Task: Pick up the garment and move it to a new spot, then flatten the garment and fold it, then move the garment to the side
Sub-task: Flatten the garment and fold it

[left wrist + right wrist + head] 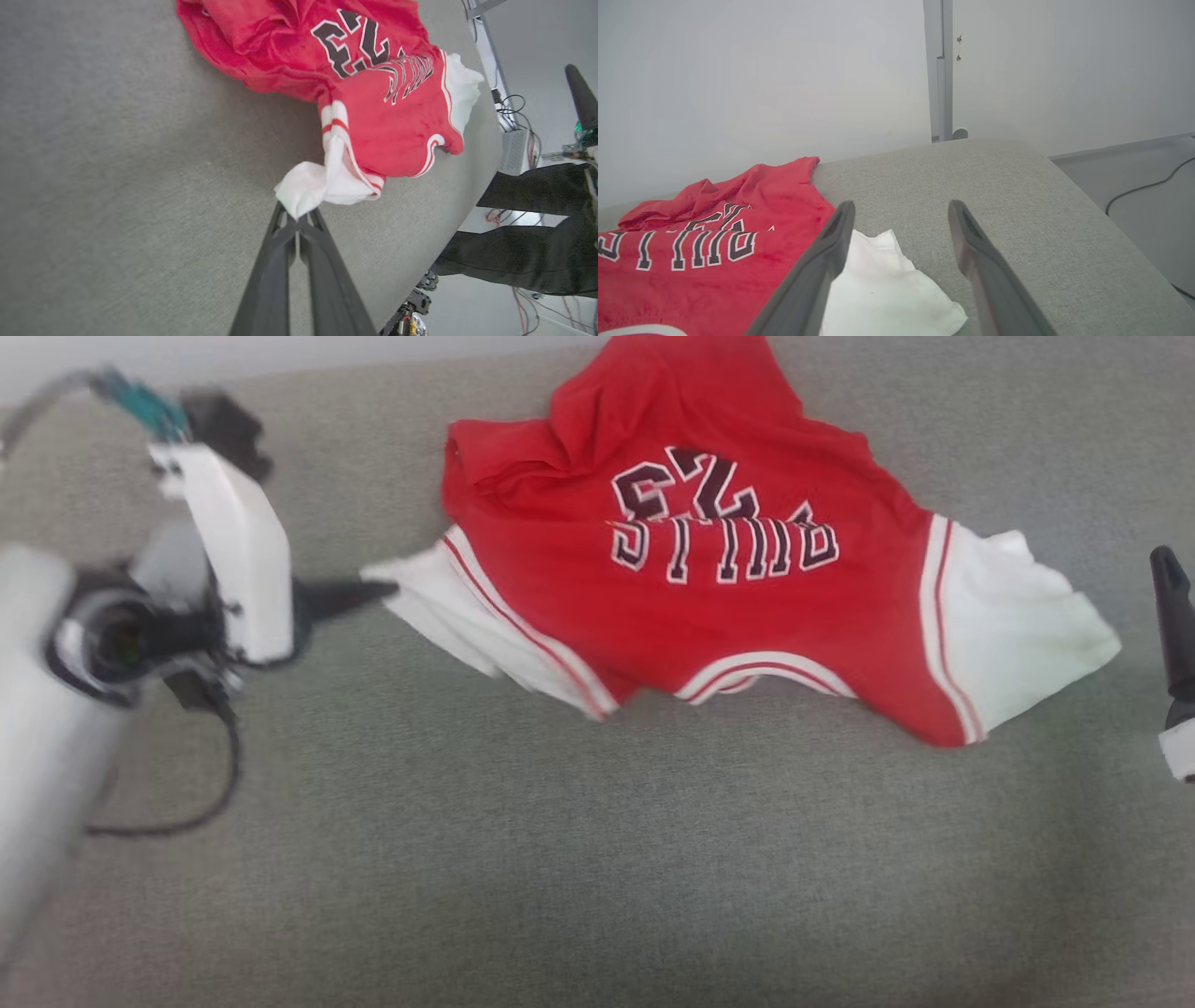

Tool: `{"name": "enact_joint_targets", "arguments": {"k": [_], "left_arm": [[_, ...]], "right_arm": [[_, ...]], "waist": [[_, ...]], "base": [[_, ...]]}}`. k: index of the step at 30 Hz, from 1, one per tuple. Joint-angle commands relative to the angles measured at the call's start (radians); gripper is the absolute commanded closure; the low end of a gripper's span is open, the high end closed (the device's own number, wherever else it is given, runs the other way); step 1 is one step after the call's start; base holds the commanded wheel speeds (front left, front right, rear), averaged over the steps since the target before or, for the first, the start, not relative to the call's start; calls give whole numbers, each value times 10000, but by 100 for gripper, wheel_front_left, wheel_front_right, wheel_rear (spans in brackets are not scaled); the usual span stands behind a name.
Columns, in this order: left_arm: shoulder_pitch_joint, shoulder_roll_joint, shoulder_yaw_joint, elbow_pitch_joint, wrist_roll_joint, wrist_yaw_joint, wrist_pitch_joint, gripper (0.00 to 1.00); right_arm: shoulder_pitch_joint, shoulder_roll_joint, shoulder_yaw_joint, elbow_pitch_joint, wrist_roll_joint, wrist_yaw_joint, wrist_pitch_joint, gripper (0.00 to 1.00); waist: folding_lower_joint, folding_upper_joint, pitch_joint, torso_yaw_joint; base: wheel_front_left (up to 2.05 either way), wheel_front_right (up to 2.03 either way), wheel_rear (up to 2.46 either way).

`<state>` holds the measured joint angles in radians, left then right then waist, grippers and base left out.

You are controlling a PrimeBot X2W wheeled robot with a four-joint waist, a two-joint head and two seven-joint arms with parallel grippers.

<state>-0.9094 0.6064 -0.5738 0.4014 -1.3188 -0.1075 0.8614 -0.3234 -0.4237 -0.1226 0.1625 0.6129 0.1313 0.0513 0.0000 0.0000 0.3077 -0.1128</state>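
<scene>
A red garment [709,616] lettered "BULLS 23" in black with white outlines (upside down from the robot's head) lies rumpled toward the far edge of the grey fabric worktop [560,859], with a white sleeve at each end. The left gripper [299,218] pinches the tip of one sleeve. The right gripper [901,210] hangs with fingers wide apart beside the other.

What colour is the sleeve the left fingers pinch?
The sleeve is white, trimmed in red stripes; left wrist view.
</scene>
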Motion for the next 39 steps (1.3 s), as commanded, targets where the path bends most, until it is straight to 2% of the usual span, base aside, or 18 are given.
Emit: {"name": "enact_joint_targets", "arguments": {"k": [1,7,9,12,16,20,25,30,38,39], "left_arm": [[-257,257,36,-259,116,130,170,100],[-876,1367,-241,-1412,765,826,1287,100],[-1070,1782,-460,-1611,1377,982,1469,100],[-1251,2114,-1039,-1710,2470,973,1505,100],[-1379,1798,-1517,-1111,3311,874,1007,100],[-1495,1163,-1644,124,3818,610,-53,100],[-1730,726,-1852,1708,4406,153,-1567,100],[-1880,592,-2301,3160,5033,-63,-2355,100],[-1980,269,-2467,4443,4876,-191,-3229,100],[-2024,213,-2410,4539,4798,-208,-3420,73]], "right_arm": [[109,50,-5,-42,-63,-11,-31,0],[137,106,39,-102,-56,-11,-16,0],[123,142,74,-113,-27,-11,-41,0],[65,205,140,-83,19,-11,-93,0],[-48,298,285,-32,56,-11,-158,0],[-218,359,486,43,90,-11,-215,0],[-355,452,726,137,37,-11,-301,0],[-360,485,780,179,-24,-11,-353,0],[-307,429,936,154,-114,-11,-295,0],[-307,400,954,146,-124,-11,-271,0]], "waist": [[0,0,-40,82],[0,0,-29,154],[0,0,18,128],[0,0,112,58],[0,0,270,-61],[0,0,479,-310],[0,0,738,-721],[0,0,911,-988],[0,0,923,-941],[0,0,894,-887]], "base": [[0,0,0],[0,0,0],[0,0,0],[0,0,0],[0,0,0],[0,0,0],[0,0,0],[0,0,0],[0,0,0],[0,0,0]]}}
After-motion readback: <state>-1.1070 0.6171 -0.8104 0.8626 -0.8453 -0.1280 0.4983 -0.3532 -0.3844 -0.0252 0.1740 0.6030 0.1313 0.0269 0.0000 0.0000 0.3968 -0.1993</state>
